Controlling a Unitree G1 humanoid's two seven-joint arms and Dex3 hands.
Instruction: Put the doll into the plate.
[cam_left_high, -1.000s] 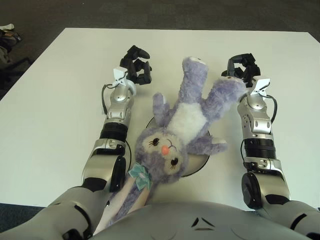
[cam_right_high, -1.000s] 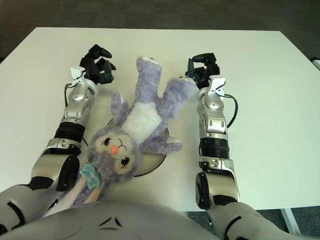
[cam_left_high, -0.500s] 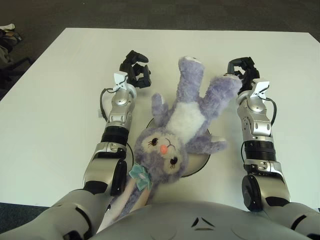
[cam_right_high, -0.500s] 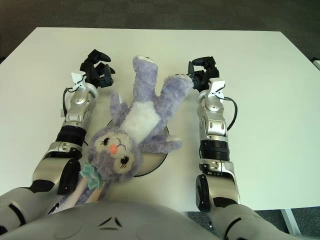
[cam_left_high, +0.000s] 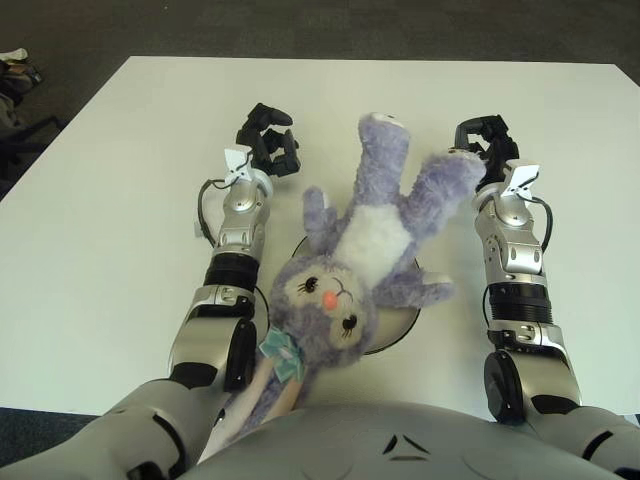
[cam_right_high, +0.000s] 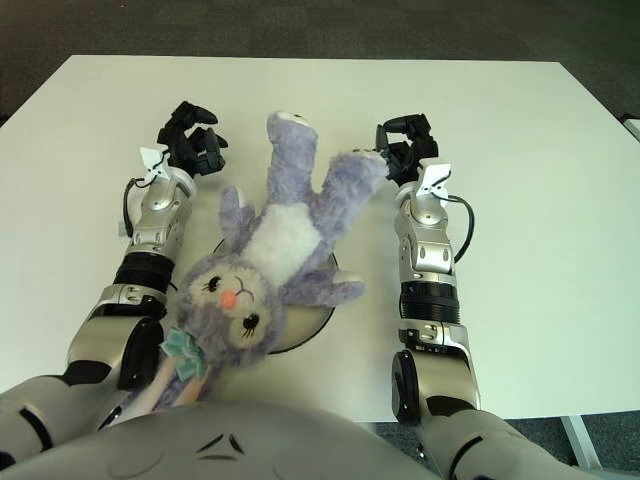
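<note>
Right now your doll (cam_left_high: 345, 268), a fuzzy lilac plush rabbit with a white belly patch, stitched eyes and an orange nose, lies face-up across the plate (cam_left_high: 398, 328). You can only see the plate as a round, dark-rimmed arc poking out from under the doll's torso and arm on each side. Head points toward the robot, legs point away over the matte white worktop (cam_left_high: 100, 220). A teal bow (cam_left_high: 281, 355) sits on top of the head, and the long ears, pale pink inside, trail off the near worktop edge against the robot's smooth grey chest shell. Your right hand (cam_left_high: 484, 145) is at the tip of the doll's right-side leg, black jointed fingers curled next to the plush; you cannot tell from either view whether they actually pinch the fur or just touch it. Your left hand (cam_left_high: 268, 137) shows just left of the other raised leg, apart from it, fingers loosely curled and holding nothing. Both forearms are brushed-metal cylinders with black joint rings, lying either side of the doll.
</note>
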